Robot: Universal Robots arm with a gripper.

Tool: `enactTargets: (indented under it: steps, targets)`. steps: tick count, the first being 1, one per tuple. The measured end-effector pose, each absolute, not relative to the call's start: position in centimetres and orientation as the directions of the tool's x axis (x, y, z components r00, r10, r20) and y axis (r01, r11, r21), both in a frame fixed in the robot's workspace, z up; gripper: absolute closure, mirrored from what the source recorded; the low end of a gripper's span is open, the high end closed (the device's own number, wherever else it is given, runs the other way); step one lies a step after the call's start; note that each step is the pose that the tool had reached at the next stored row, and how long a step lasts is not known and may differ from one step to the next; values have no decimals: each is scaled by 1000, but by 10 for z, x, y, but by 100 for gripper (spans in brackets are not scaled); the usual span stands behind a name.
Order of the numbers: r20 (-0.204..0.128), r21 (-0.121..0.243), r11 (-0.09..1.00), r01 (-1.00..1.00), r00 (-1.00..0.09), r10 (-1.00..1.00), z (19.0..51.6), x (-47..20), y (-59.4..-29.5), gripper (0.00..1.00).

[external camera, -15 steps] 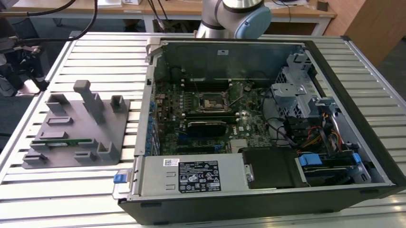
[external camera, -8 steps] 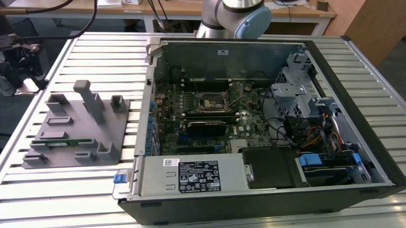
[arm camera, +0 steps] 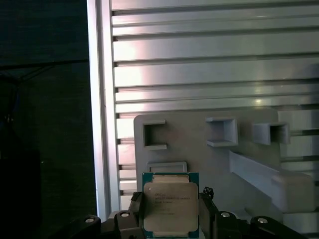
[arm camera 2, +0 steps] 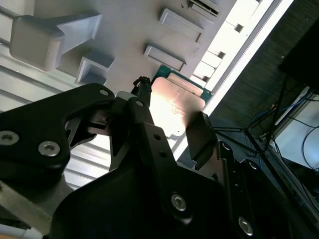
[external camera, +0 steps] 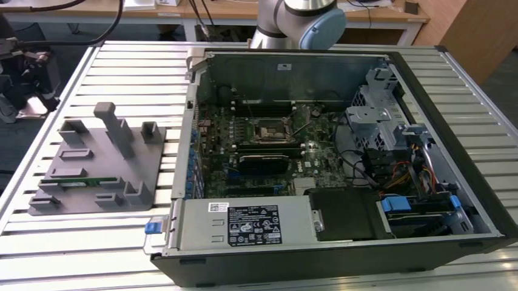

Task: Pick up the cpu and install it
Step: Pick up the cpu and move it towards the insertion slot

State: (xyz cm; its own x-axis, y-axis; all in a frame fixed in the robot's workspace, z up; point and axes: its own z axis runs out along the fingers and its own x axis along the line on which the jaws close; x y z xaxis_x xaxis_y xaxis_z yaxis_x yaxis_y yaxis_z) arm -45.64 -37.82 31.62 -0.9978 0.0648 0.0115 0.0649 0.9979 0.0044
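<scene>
The small flat square cpu, with a silver metal top plate and a green rim, is held in the black gripper. The gripper is closed to the chip's width, so that two opposite edges are pressed by the fingers and the other two edges are left free. In both wrist views the cpu is seen clamped in the gripper above the large grey plastic tray with upright blocks, clear of its raised pocket walls.

The tray is carried on the slatted silver metal tabletop, and its border lies near the tabletop's outer edge, beyond which dark floor is seen.

In the exterior view the tray is found at the exterior view's left, with a long thin green memory stick laid in a slot at the lower left of the frame. A narrow strip of bare slats separates the tray from the open black computer case. Inside the case's walls, a square black socket is set near the middle of the green motherboard, hemmed by a grey metal drive cage and cables at the exterior view's right. The silver and light-blue robot arm is seen at the upper middle of the frame.
</scene>
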Motion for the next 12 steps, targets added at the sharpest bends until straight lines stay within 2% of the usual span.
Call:
enactTargets:
  steps: [12]
  targets:
    - [11,1,998,65,-998,65,323,-456,-377,47]
